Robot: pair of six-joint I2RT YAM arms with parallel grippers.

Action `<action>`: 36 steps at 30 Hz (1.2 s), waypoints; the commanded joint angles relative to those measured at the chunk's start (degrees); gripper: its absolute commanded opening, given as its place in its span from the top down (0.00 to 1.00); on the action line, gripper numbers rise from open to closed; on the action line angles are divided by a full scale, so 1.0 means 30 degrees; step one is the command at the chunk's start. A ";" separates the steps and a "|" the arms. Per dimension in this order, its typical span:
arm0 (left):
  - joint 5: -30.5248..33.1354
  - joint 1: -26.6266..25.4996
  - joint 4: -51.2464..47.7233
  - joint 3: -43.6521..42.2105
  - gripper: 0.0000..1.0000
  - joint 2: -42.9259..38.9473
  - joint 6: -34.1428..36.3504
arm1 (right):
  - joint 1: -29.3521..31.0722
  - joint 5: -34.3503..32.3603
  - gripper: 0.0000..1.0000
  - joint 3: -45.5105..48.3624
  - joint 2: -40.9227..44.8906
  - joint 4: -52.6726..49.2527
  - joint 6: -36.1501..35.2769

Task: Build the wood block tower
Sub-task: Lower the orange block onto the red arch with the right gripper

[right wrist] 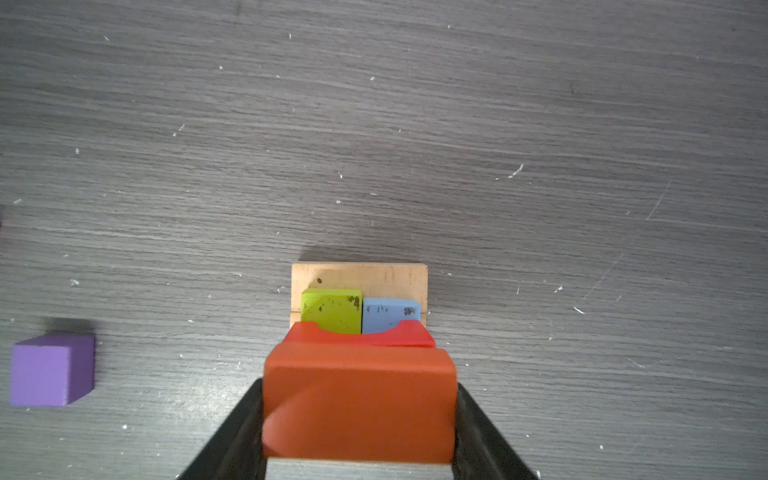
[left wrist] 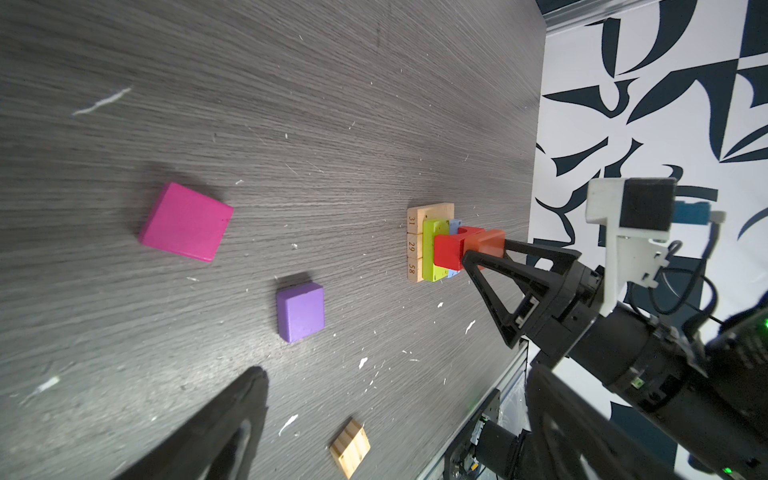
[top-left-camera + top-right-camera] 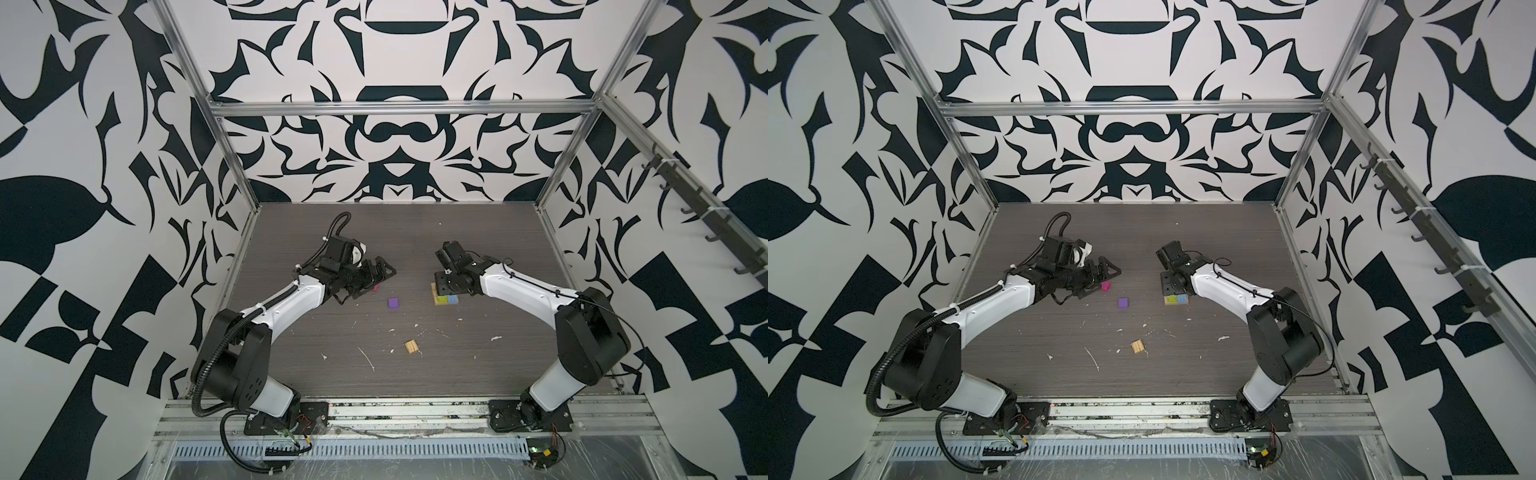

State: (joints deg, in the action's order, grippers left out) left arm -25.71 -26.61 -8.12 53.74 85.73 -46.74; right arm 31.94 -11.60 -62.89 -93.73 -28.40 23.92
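Right jaws clenched on orange block (image 1: pixel 359 399) above red block (image 1: pixel 361 337) of wood block tower (image 2: pixel 428 259); left jaws released.

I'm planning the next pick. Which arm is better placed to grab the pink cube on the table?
Left, likely: the left gripper hangs open and empty beside the pink cube, while the right gripper is shut on the orange block at the stack.
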 commanded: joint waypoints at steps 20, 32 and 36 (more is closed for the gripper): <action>0.0192 -0.0066 0.0158 0.0452 0.00 -0.0013 -0.0093 | -0.0084 -0.0092 0.46 0.0109 -0.0164 0.0126 0.0340; 0.0170 -0.0083 0.0158 0.0603 0.00 0.0045 -0.0084 | -0.0050 -0.0242 0.45 0.0048 0.0156 0.0156 0.0298; 0.0174 -0.0081 0.0158 0.0617 0.00 0.0050 -0.0093 | -0.0068 -0.0295 0.45 0.0031 0.0329 0.0125 0.0297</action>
State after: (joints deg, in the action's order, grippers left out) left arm -25.52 -26.65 -8.10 53.74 85.73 -46.74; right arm 31.94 -11.57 -62.72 -94.21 -27.59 24.12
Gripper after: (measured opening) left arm 0.996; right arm 0.588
